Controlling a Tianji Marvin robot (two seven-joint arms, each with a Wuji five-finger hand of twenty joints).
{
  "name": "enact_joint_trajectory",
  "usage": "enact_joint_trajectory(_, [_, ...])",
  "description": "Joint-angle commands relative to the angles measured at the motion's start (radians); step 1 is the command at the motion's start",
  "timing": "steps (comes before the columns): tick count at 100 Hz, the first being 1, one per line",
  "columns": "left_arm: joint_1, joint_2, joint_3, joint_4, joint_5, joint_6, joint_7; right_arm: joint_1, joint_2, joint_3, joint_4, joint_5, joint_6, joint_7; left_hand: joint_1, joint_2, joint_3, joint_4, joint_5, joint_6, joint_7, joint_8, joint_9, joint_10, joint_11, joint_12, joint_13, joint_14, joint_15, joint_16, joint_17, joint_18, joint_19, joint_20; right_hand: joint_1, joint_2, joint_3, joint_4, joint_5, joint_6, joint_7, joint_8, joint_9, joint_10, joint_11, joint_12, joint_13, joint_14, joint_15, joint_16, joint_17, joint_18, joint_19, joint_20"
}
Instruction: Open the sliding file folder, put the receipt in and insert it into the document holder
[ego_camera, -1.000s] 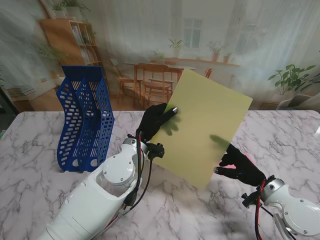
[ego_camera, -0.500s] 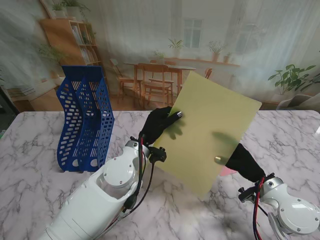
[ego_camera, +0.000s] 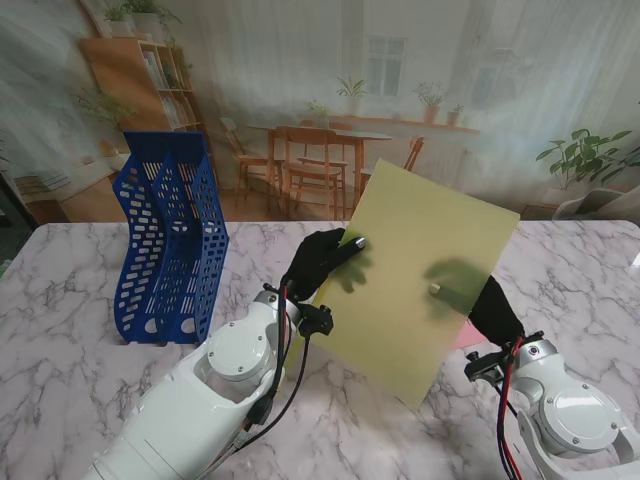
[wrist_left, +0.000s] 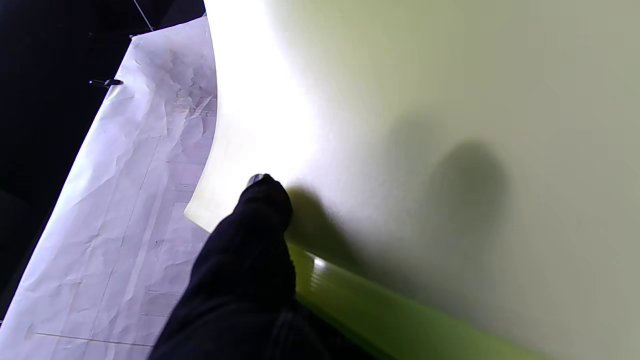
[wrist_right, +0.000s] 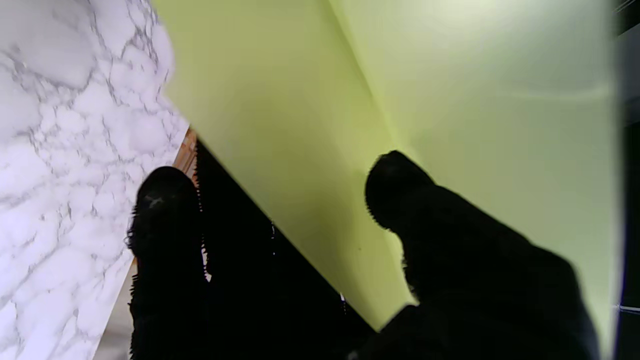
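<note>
Blue document holder (ego_camera: 168, 240) stands upright at the left of the marble table (ego_camera: 70, 350), well apart from everything else. Right of it, the left hand (ego_camera: 318, 262) grips the left edge of the yellow-green file folder (ego_camera: 420, 270), lifted off the table and tilted, while the right hand (ego_camera: 494, 308) grasps its right edge (fingers showing as shadows through the sheet), with something pink (ego_camera: 463, 334) peeking out just beside that hand.
</note>
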Motion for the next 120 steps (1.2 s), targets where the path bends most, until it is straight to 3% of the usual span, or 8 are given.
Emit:
enact_joint_trajectory(1, [0.007, -0.006, 0.004, 0.006, -0.017, 0.015, -0.018, 0.012, -0.016, -0.009, -0.011, -0.039, 0.024, -0.028, 0.070, 0.047, 0.031, -0.015, -0.009, -0.015, -0.014, -0.018, -0.018, 0.032, 0.010, 0.009, -0.022, 0.071, 0.018, -0.005, 0.022, -0.092, 0.041, 0.006, 0.041, -0.055, 0.074, -0.031, 0.072, 0.015, 0.046, -0.067, 0.132, -0.019, 0.045, 0.006, 0.094, 0.012, 0.105, 0.041, 0.095, 0.042, 0.079, -0.013])
enact_joint_trajectory(6, [0.010, -0.006, 0.004, 0.007, -0.026, 0.023, -0.022, 0.019, -0.018, -0.015, -0.008, -0.076, 0.034, -0.049, 0.070, 0.051, 0.030, -0.015, -0.014, -0.010, -0.019, -0.027, -0.028, 0.032, 0.007, 0.008, -0.034, 0.076, 0.014, -0.005, 0.010, -0.087, 0.041, 0.010, 0.045, -0.065, 0.105, -0.035, 0.121, 0.014, 0.048, -0.099, 0.210, -0.032, 0.041, 0.007, 0.103, 0.001, 0.212, 0.087, 0.169, 0.066, 0.116, -0.027])
enact_joint_trajectory(25, [0.024, 0.008, -0.007, 0.011, -0.040, 0.063, -0.073, 0.027, -0.030, -0.024, -0.027, -0.092, 0.119, -0.094, 0.059, 0.075, -0.052, 0.005, -0.053, 0.010, -0.104, -0.073, -0.095, 0.055, -0.030, -0.012, -0.101, 0.111, -0.012, 0.001, -0.064, -0.048, 0.005, 0.071, 0.064, -0.089, 0.183, -0.041, 0.230, 0.028, 0.067, -0.097, 0.291, 0.010, 0.053, 0.053, 0.108, 0.011, 0.405, 0.122, 0.275, 0.124, 0.182, -0.059])
enact_joint_trajectory(53, [0.057, 0.043, -0.064, 0.003, 0.002, 0.116, -0.146, 0.056, -0.033, -0.039, -0.028, -0.069, 0.253, -0.081, -0.054, 0.123, -0.060, 0.021, -0.235, -0.004, -0.403, -0.145, -0.346, 0.032, -0.126, -0.047, -0.259, 0.165, -0.058, 0.029, -0.217, -0.014, -0.080, 0.151, 0.075, -0.097, 0.223, -0.046, 0.251, 0.058, 0.069, -0.067, 0.297, 0.041, 0.050, 0.064, 0.107, 0.020, 0.424, 0.117, 0.285, 0.133, 0.177, -0.071])
enact_joint_trajectory(90, [0.106, 0.077, -0.145, -0.016, 0.049, 0.156, -0.202, 0.127, -0.046, -0.103, 0.019, -0.072, 0.440, -0.098, -0.069, 0.135, -0.074, 0.025, -0.264, -0.009, -0.443, -0.172, -0.433, 0.023, -0.161, -0.064, -0.383, 0.173, -0.112, 0.030, -0.359, 0.003, -0.146, 0.191, 0.084, -0.097, 0.248, -0.052, 0.259, 0.073, 0.062, -0.031, 0.290, 0.065, 0.072, 0.080, 0.106, 0.024, 0.455, 0.119, 0.299, 0.147, 0.178, -0.071])
enact_joint_trajectory(93, [0.110, 0.079, -0.150, -0.017, 0.055, 0.153, -0.204, 0.135, -0.046, -0.108, 0.027, -0.075, 0.452, -0.097, -0.070, 0.140, -0.083, 0.026, -0.261, -0.015, -0.452, -0.166, -0.440, 0.015, -0.164, -0.062, -0.405, 0.172, -0.123, 0.041, -0.389, 0.007, -0.168, 0.239, 0.083, -0.096, 0.248, -0.053, 0.258, 0.071, 0.061, -0.030, 0.290, 0.066, 0.072, 0.080, 0.106, 0.025, 0.456, 0.119, 0.299, 0.148, 0.178, -0.071])
enact_joint_trajectory(102, [0.116, 0.082, -0.161, -0.009, 0.080, 0.104, -0.195, 0.166, -0.043, -0.129, 0.061, -0.093, 0.481, -0.082, -0.098, 0.140, -0.089, 0.022, -0.258, -0.045, -0.442, -0.156, -0.459, -0.026, -0.170, -0.057, -0.495, 0.123, -0.183, 0.027, -0.523, 0.018, -0.228, 0.249, 0.083, -0.092, 0.249, -0.054, 0.256, 0.071, 0.058, -0.028, 0.285, 0.064, 0.072, 0.080, 0.104, 0.025, 0.453, 0.116, 0.296, 0.148, 0.175, -0.071])
enact_joint_trajectory(120, [0.114, 0.096, -0.188, -0.014, 0.149, 0.052, -0.195, 0.225, -0.046, -0.165, 0.125, -0.097, 0.532, -0.072, -0.154, 0.140, -0.092, 0.010, -0.274, -0.081, -0.449, -0.142, -0.589, -0.062, -0.231, -0.054, -0.718, 0.044, -0.359, -0.011, -0.782, -0.025, -0.490, 0.195, 0.083, -0.088, 0.246, -0.055, 0.252, 0.070, 0.055, -0.024, 0.281, 0.066, 0.072, 0.079, 0.104, 0.028, 0.446, 0.110, 0.292, 0.147, 0.173, -0.070])
